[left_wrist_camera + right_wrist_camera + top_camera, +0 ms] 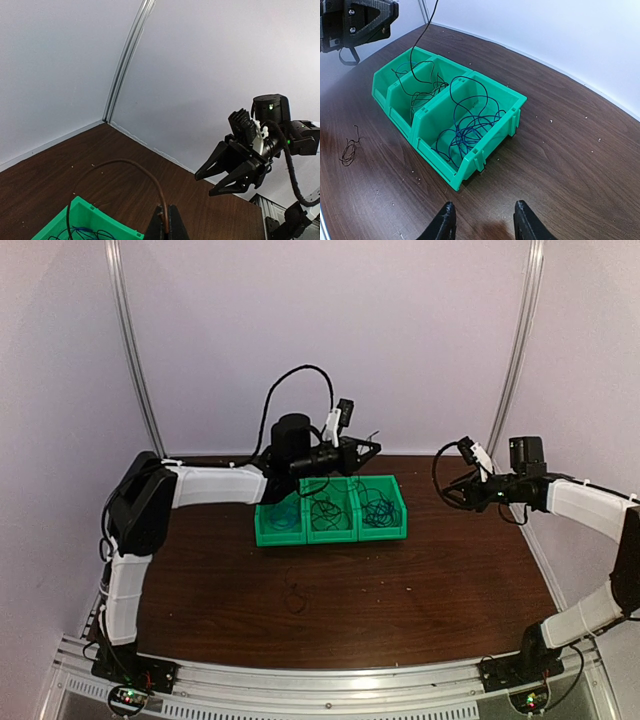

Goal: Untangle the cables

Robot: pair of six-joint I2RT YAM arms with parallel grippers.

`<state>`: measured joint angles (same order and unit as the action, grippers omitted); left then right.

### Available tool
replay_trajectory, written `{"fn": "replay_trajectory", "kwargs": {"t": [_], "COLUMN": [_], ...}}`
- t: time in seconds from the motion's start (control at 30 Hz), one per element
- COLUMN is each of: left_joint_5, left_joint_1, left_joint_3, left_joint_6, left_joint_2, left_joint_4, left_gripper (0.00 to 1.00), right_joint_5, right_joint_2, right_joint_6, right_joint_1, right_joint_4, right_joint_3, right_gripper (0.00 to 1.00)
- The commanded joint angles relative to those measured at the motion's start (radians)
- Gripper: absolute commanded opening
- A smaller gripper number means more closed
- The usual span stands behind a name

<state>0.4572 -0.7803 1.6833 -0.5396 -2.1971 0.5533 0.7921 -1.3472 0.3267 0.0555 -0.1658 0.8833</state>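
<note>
Broadly, the brown table (450, 580) carries everything, and toward its back sits a green bin (492, 147) with three compartments side by side. Above the bin's far edge hangs the left gripper (167, 227), pinched fully together on a thin dark cable (120, 161). That strand arcs up from the fingertips and drops back into the bin. The right wrist view shows it running down to the black cables (422, 95) heaped in the middle compartment. The right gripper (484, 215) hovers off to the right of the bin, well apart from it, its jaws partly spread with nothing between them. A blue cable (470, 125) lies in loose loops in the end compartment nearest that gripper. One small black cable (349, 150) lies by itself on the table, on the near side of the bin.

These cables look very light, limp and a little springy, so they should lift easily but snag on each other. A pull on one strand will likely drag its neighbours, and perhaps the bin, along. The best hold is probably a free end or a lone loop standing clear of the heap, pinched squarely so the thin wire cannot slip out.
</note>
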Motion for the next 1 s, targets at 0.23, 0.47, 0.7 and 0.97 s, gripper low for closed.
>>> {"fn": "replay_trajectory", "kwargs": {"t": [0.23,0.47,0.7,0.97], "left_joint_5": [-0.066,-0.132,-0.125,-0.276], "left_joint_1": [-0.024,-0.013,0.027,0.068], "left_joint_3": [0.023,-0.177,-0.294,-0.237], "left_joint_6": [0.089,0.064,0.005,-0.016], "left_joint_2": [0.113,0.147,0.136,0.065], "left_joint_4": [0.015,0.096,0.200,0.024], "left_gripper": [0.00,0.00,0.00,0.00], "right_joint_5": [0.035,0.041,0.051,0.052], "right_joint_2": [-0.021,-0.015,-0.026,-0.022], "right_joint_6": [0.006,0.009,0.010,0.016], "right_joint_1": [-0.006,-0.012,-0.014,-0.013], "right_joint_4": [0.006,0.004,-0.001,-0.009], "right_joint_3": [-0.002,-0.006,-0.002,-0.001], "right_gripper": [0.40,0.40,0.40,0.40]}}
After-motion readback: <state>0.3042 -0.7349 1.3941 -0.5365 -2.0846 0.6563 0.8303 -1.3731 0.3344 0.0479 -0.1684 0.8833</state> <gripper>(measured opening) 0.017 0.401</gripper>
